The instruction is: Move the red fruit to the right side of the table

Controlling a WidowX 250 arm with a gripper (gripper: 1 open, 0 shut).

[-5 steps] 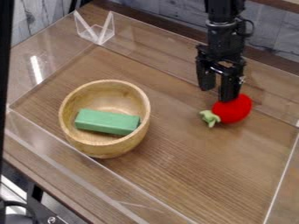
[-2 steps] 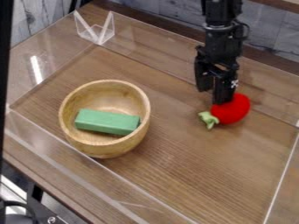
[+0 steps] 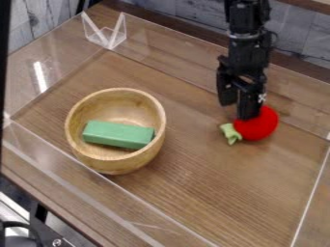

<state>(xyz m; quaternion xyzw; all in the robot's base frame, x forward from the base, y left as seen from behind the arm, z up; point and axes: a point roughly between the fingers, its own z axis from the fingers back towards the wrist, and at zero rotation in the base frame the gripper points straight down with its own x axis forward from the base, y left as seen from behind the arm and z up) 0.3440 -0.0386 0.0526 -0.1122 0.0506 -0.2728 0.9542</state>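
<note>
The work surface is a table (image 3: 194, 193) with a brown wood-grain top marked by plank lines. Low clear acrylic walls (image 3: 77, 198) border it on all visible sides. A dark frame member stands at the left edge of the view, in front of the near wall.

Item count, near to far:

1. One round light wooden bowl (image 3: 115, 129), resting on the left half of the tabletop.
2. One green rectangular block (image 3: 118, 134), lying flat inside the bowl.
3. One red fruit (image 3: 254, 123), strawberry-like, lying on the right half of the table, well apart from the bowl. Its green leafy end points toward the left and near side.
4. One gripper (image 3: 241, 96), black, on a single arm that descends from the top of the view. It points steeply downward. Its fingers stand apart, just above and behind the fruit, and grip nothing.
5. One clear angled acrylic piece (image 3: 104, 32) at the far left corner.

Beyond the far wall runs a pale, weathered plank backdrop (image 3: 154, 12).
</note>
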